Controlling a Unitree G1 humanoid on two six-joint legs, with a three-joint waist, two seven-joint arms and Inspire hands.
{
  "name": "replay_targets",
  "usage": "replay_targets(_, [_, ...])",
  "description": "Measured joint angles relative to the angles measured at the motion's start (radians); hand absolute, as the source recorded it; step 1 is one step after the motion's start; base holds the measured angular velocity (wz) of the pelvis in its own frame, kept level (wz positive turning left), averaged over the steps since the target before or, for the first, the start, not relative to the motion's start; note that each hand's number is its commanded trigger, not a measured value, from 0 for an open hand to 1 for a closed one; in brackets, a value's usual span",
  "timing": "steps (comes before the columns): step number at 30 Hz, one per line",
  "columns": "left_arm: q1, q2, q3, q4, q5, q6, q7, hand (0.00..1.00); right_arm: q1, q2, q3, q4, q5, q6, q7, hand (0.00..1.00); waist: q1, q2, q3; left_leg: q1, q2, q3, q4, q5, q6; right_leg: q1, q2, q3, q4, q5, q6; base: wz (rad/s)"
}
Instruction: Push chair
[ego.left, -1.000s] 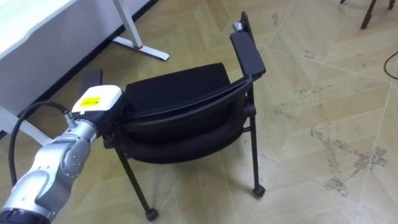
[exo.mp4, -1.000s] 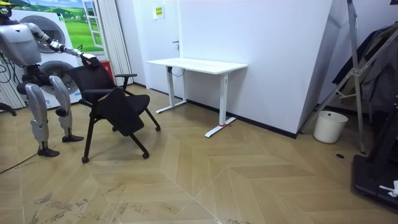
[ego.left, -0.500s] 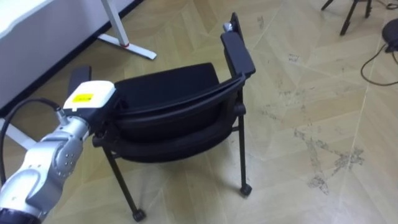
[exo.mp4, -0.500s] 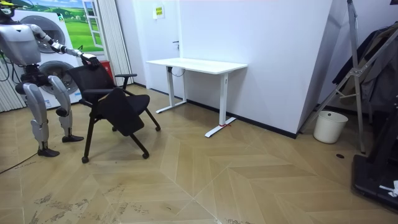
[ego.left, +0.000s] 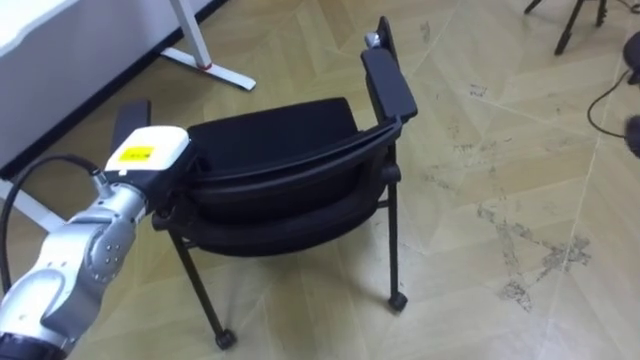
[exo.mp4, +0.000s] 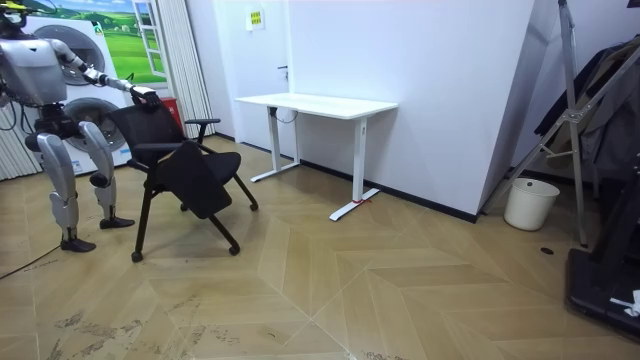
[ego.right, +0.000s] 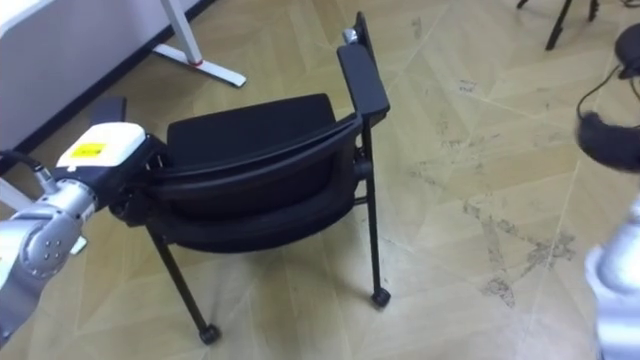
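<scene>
Black chair (ego.left: 275, 140) on small wheels, middle of frame, by white desk (ego.left: 25, 18) upper left. Left hand (ego.left: 150, 158) at backrest (ego.left: 285, 185) left end; fingers hidden, cannot tell. Right hand (ego.right: 610, 138) at right edge, blurry, cannot tell. Probably light, stiff, rolls easy; push at backrest top.

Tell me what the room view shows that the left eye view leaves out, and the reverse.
The room view adds a white bucket by the wall and the whole top of the desk. The left eye view adds the yellow label on the left hand. Both share the black chair, the desk and the left robot hand at the chair's back.
</scene>
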Motion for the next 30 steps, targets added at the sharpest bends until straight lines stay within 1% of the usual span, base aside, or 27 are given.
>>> replay_targets(2, [-0.008, 0.004, 0.0, -0.005, -0.01, -0.017, -0.002, 1.0, -0.004, -0.013, 0.033, -0.027, -0.005, 0.001, 0.051, 0.0, 0.019, -0.004, 0.0029, -0.004, 0.0, 0.0, -0.004, 0.0, 0.0, -0.004, 0.0, 0.0, -0.001, 0.0, 0.0, 0.0])
replay_targets(3, [-0.009, 0.005, 0.0, -0.005, -0.012, -0.02, -0.003, 1.0, -0.005, -0.018, 0.045, -0.033, -0.006, 0.001, 0.061, 0.0, 0.022, -0.005, 0.0033, -0.003, 0.0, 0.001, -0.004, 0.0, 0.0, -0.004, 0.0, 0.0, 0.0, 0.0, 0.0, 0.0])
replay_targets(6, [-0.009, 0.008, 0.0, -0.02, -0.012, -0.029, -0.006, 1.0, -0.033, -0.031, 0.084, -0.038, -0.044, 0.003, 0.14, 0.0, 0.035, -0.012, 0.0074, -0.004, 0.001, 0.002, -0.004, 0.0, 0.0, -0.006, 0.0, -0.001, 0.0, 0.0, 0.0, 0.0])
replay_targets(8, [-0.009, 0.011, 0.0, -0.035, -0.011, -0.036, -0.016, 1.0, -0.038, -0.059, 0.114, -0.063, -0.069, 0.007, 0.22, 0.0, 0.044, -0.013, 0.008, -0.005, 0.001, 0.001, -0.004, 0.0, 0.0, -0.007, 0.0, -0.003, 0.0, 0.0, 0.0, 0.0])
replay_targets(9, [-0.009, 0.013, 0.0, -0.036, -0.012, -0.039, -0.019, 1.0, -0.039, -0.07, 0.125, -0.074, -0.078, 0.008, 0.239, 0.0, 0.045, -0.014, 0.0081, -0.005, 0.0, 0.001, -0.004, 0.0, 0.0, -0.007, 0.0, -0.003, 0.0, 0.0, 0.0, 0.0])
replay_targets(11, [-0.009, 0.014, 0.0, -0.037, -0.012, -0.044, -0.022, 1.0, -0.061, -0.108, 0.175, -0.107, -0.111, 0.006, 0.325, 0.0, 0.048, -0.017, 0.008, -0.001, 0.0, 0.001, -0.005, 0.0, 0.0, -0.005, 0.0, -0.003, 0.0, 0.0, 0.0, 0.0])
replay_targets(12, [-0.009, 0.015, 0.0, -0.037, -0.012, -0.045, -0.022, 1.0, -0.07, -0.113, 0.188, -0.11, -0.12, 0.005, 0.343, 0.0, 0.05, -0.019, 0.0083, 0.0, 0.0, 0.001, -0.006, 0.0, 0.0, -0.003, 0.0, -0.003, 0.0, 0.0, 0.0, 0.0])
replay_targets(14, [-0.009, 0.017, -0.003, -0.035, -0.011, -0.056, -0.023, 1.0, -0.089, -0.128, 0.235, -0.11, -0.143, 0.005, 0.419, 0.0, 0.057, -0.031, 0.0095, 0.017, 0.0, 0.0, -0.019, 0.001, -0.002, 0.011, 0.001, -0.005, -0.006, 0.0, 0.0, 0.0])
replay_targets(15, [-0.009, 0.017, -0.003, -0.035, -0.011, -0.059, -0.023, 1.0, -0.089, -0.13, 0.243, -0.11, -0.148, 0.004, 0.438, 0.0, 0.058, -0.035, 0.0084, 0.019, -0.001, -0.001, -0.019, 0.001, -0.002, 0.016, 0.001, -0.006, -0.011, 0.0, 0.0, 0.05])
replay_targets(17, [-0.012, 0.019, -0.003, -0.035, -0.011, -0.073, -0.023, 1.0, -0.089, -0.13, 0.25, -0.11, -0.163, 0.003, 0.503, 0.0, 0.061, -0.046, 0.0108, 0.025, -0.002, -0.004, -0.02, 0.001, -0.002, 0.026, 0.0, -0.017, -0.018, 0.0, 0.0, 0.08])
replay_targets(19, [-0.014, 0.021, -0.004, -0.035, -0.012, -0.081, -0.024, 1.0, -0.089, -0.13, 0.253, -0.11, -0.162, 0.003, 0.539, 0.0, 0.069, -0.051, 0.0106, 0.026, -0.002, -0.004, -0.019, 0.001, -0.002, 0.027, 0.0, -0.021, -0.018, 0.001, 0.0, 0.02])
replay_targets(21, [-0.019, 0.021, -0.004, -0.032, -0.012, -0.09, -0.024, 1.0, -0.092, -0.132, 0.269, -0.11, -0.163, 0.004, 0.568, 0.0, 0.074, -0.053, 0.0103, 0.026, -0.001, -0.004, -0.019, 0.001, -0.002, 0.026, 0.0, -0.025, -0.017, 0.001, 0.0, 0.0])
replay_targets(23, [-0.034, 0.022, -0.007, -0.012, -0.013, -0.109, -0.022, 1.0, -0.105, -0.134, 0.299, -0.112, -0.174, 0.003, 0.622, 0.0, 0.082, -0.054, 0.0104, 0.025, -0.001, -0.004, -0.019, 0.001, -0.002, 0.026, 0.0, -0.027, -0.017, 0.001, 0.0, 0.0])
replay_targets(26, [-0.052, 0.022, -0.018, 0.003, -0.013, -0.117, -0.023, 1.0, -0.134, -0.137, 0.35, -0.117, -0.178, 0.004, 0.685, 0.0, 0.09, -0.057, 0.0106, 0.026, 0.0, -0.004, -0.018, 0.001, -0.002, 0.026, 0.0, -0.029, -0.017, 0.001, 0.0, 0.0])
replay_targets(30, [-0.073, 0.022, -0.037, 0.017, -0.015, -0.12, -0.026, 1.0, -0.141, -0.136, 0.4, -0.155, -0.201, 0.006, 0.743, 0.0, 0.102, -0.063, 0.0104, 0.025, 0.0, -0.005, -0.016, 0.001, -0.002, 0.027, 0.0, -0.03, -0.017, 0.001, 0.0, 0.0])
